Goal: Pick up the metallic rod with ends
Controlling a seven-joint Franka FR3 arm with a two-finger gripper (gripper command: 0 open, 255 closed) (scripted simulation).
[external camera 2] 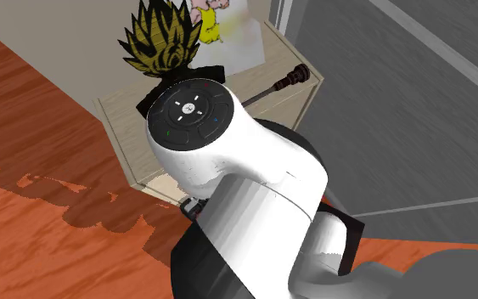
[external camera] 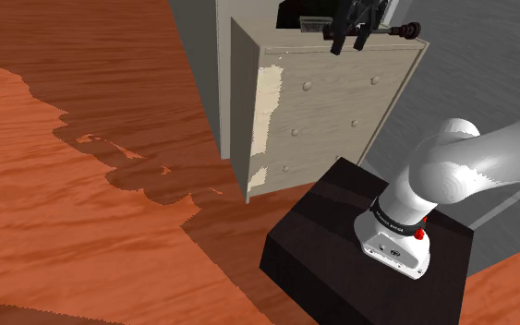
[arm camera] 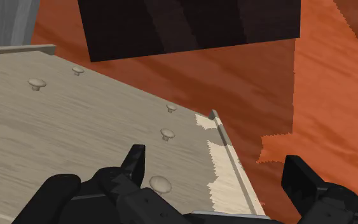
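**Fingers open over the dresser, rod on its top**

The dark stand (external camera: 341, 249) sat on the wooden floor (external camera: 82, 212), with the white arm (external camera: 452, 171) rising from it. Beyond it stood a pale dresser (external camera: 322, 111) with round knobs (arm camera: 160, 184). Over its top front edge the black fingers (arm camera: 135, 159) stood wide apart, holding nothing. The dark rod (external camera 2: 272, 88) with knobbed ends lay on the dresser top near them, beside a spiky-haired figure (external camera 2: 165, 42).

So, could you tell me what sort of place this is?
Probably a room in a home, perhaps a bedroom: a pale chest of drawers with round knobs, a reddish wooden floor, and a spiky-haired figure on top of the chest.
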